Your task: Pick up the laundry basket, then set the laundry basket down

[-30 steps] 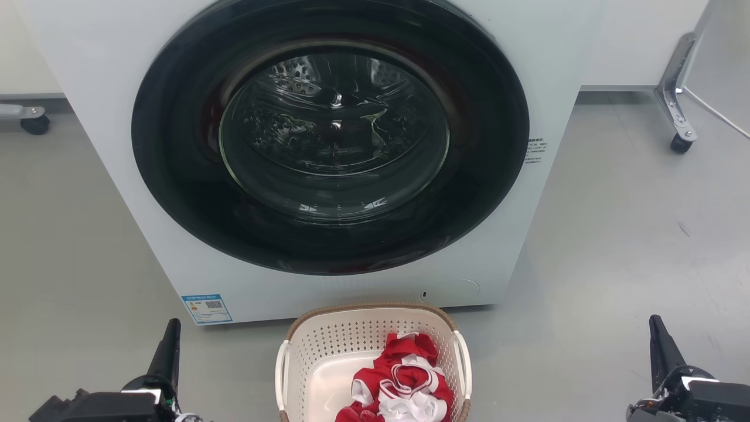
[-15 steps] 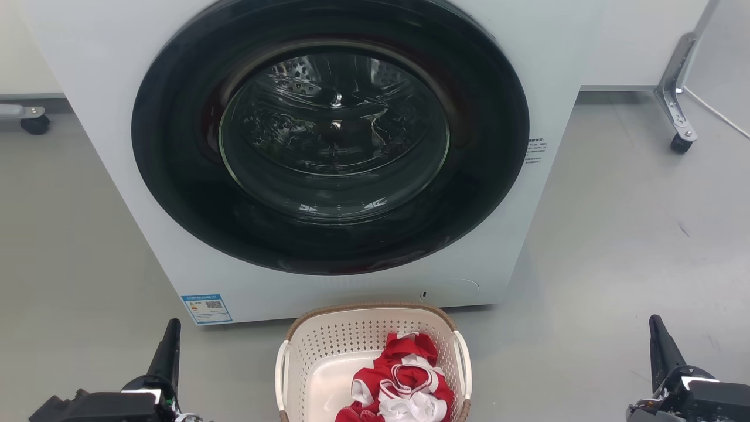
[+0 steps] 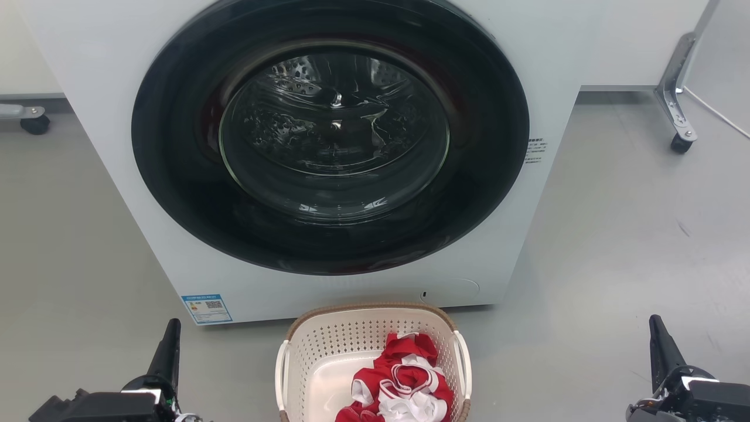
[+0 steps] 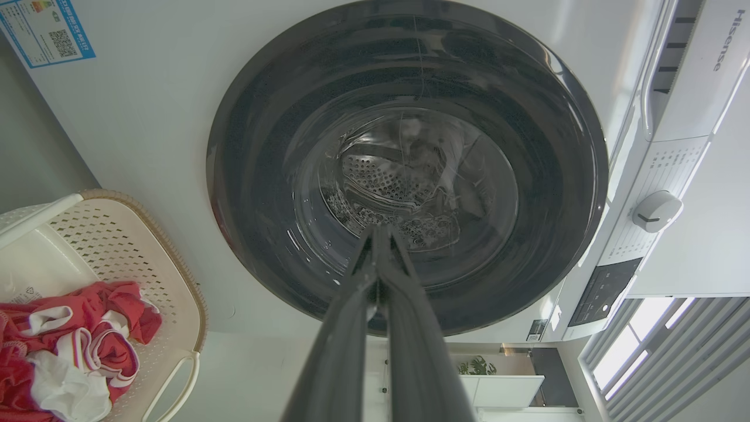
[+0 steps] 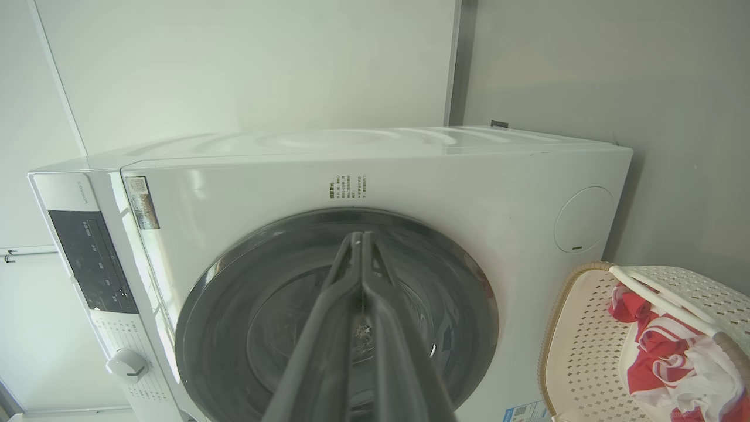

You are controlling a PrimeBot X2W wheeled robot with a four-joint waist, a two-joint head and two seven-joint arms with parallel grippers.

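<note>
The laundry basket (image 3: 328, 346), cream-white and perforated with a brown woven rim and white side handles, stands on the floor at the bottom middle of the head view, just in front of the washing machine (image 3: 88, 117). Red and white clothes (image 3: 404, 381) lie in it. The basket (image 4: 117, 246) also sits at the left wrist view's lower left and, as basket (image 5: 580, 346), at the right wrist view's lower right. My left gripper (image 3: 171, 334) is shut and empty, well left of the basket. Far right of it, my right gripper (image 3: 656, 331) is shut and empty. Both point at the machine.
The washing machine's round dark glass door (image 3: 331, 135) is closed. Grey floor (image 3: 615, 246) spreads on both sides of the basket. A metal leg with a caster (image 3: 679, 140) stands at the right, another caster (image 3: 35, 123) at the far left.
</note>
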